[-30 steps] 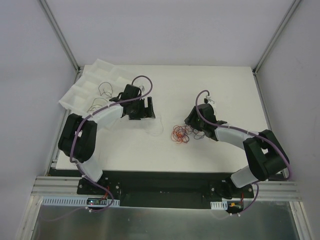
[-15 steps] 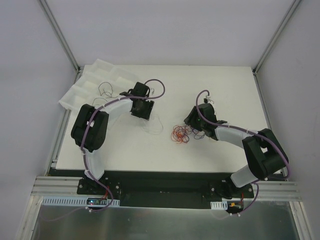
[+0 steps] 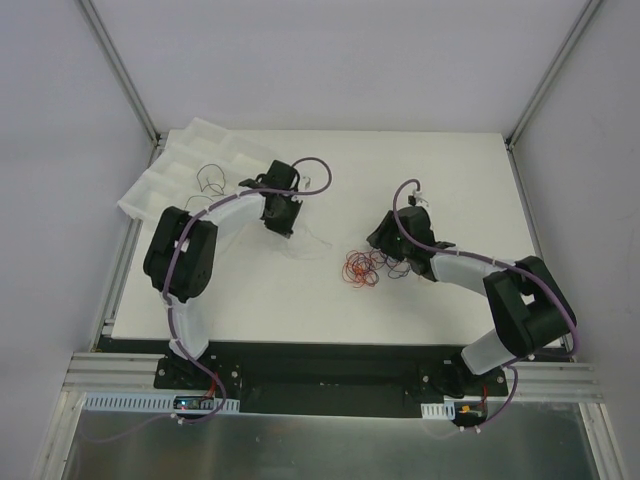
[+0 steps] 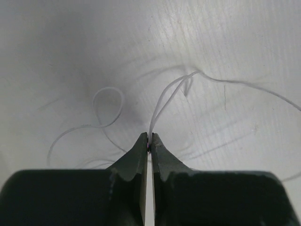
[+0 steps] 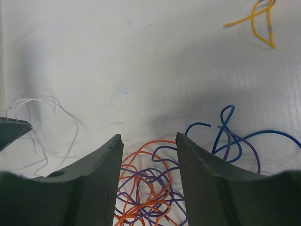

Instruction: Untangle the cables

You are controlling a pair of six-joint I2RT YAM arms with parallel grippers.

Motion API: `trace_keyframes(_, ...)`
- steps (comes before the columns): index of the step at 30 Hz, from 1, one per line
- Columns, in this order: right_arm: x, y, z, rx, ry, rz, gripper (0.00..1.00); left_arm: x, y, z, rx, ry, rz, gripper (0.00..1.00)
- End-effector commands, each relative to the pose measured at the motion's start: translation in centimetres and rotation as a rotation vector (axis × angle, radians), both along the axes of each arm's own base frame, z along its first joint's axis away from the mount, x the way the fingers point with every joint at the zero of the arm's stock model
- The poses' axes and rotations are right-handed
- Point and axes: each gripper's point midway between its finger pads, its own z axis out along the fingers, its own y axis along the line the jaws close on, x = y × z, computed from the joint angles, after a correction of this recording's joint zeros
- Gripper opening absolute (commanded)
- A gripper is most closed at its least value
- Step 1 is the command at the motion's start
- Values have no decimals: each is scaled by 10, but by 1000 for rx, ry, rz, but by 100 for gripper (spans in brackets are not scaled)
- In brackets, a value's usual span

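The cables lie mid-table as a tangle of orange and purple loops (image 3: 361,268). In the right wrist view that tangle (image 5: 149,188) sits between the jaws of my open right gripper (image 5: 149,137), which touch nothing. A blue cable (image 5: 225,136) curls just right of it and a yellow one (image 5: 261,19) lies farther off. Thin white wires (image 3: 312,245) are spread left of the tangle. My left gripper (image 4: 149,136) is shut on one white wire (image 4: 162,101), which rises from its tips. From above, the left gripper (image 3: 281,222) is at the white wires' left edge.
A white compartment tray (image 3: 165,185) lies tilted at the table's back left corner, with a few dark thin wires (image 3: 210,180) in it. More white wire (image 4: 107,109) loops on the table ahead of the left gripper. The left gripper's fingertip (image 5: 10,130) shows at the right wrist view's left edge.
The left gripper's jaws have gone from wide open to shut on a white wire, and the left arm's elbow swung rightward. The right arm has not moved.
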Motion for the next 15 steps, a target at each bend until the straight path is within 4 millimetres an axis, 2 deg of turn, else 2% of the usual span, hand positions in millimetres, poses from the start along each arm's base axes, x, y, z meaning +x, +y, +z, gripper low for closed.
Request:
trace_keyframes(1, 7, 7, 18, 64, -113, 16, 52, 38, 9, 93, -136, -192, 80, 0)
trace_keyframes(3, 6, 8, 24, 81, -152, 28, 52, 53, 18, 122, -246, -211, 133, 0)
trace_keyframes(8, -5, 21, 40, 154, -240, 126, 52, 101, 20, 176, -488, -237, 202, 0)
trace_keyframes(9, -7, 22, 43, 170, -255, 132, 52, 113, 19, 182, -531, -241, 206, 0)
trace_keyframes(11, -8, 20, 44, 180, -277, 127, 52, 144, 19, 208, -612, -295, 197, 0)
trace_keyframes(15, -1, 18, 42, 178, -282, 101, 52, 196, 39, 236, -730, -375, 226, 0)
